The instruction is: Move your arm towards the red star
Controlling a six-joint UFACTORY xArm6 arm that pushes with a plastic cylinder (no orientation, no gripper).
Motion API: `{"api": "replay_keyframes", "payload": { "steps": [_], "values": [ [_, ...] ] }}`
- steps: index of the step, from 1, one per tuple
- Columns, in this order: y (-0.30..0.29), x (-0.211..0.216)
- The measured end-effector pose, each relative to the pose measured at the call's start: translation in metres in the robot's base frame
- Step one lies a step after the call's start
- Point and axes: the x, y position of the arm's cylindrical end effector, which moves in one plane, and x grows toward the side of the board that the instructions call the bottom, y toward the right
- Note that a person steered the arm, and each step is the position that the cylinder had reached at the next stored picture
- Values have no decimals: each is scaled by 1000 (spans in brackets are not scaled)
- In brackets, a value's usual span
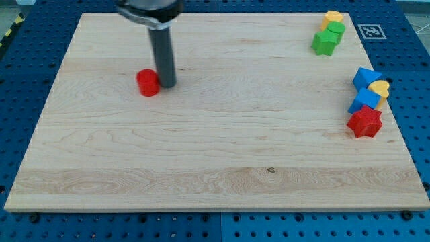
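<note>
Block count on board: eight. Red, two: one round block (148, 83), one star (365, 122). Blue, two (367, 78) (363, 100). Yellow, two: one heart-like (380, 88), one at upper right (332, 17). Green, two (324, 42) (335, 29).

My rod (162, 57) comes down from the view's top, left of centre, standing close to upright, dark and straight all the way along. Up where it meets the frame's edge there's the wider dark mount (149, 10), only partly in shot. My tip (166, 85) sits down at table height, planted in the upper left part of the view, and the rest of my arm is out of sight above.
</note>
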Motion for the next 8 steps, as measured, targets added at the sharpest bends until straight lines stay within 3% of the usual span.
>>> {"api": "replay_keyframes", "payload": {
  "steps": [1, 2, 4, 5, 6, 7, 8],
  "values": [
    [-31, 0],
    [-20, 12],
    [51, 154],
    [152, 196],
    [269, 211],
    [389, 215],
    [453, 209]
  ]
}}
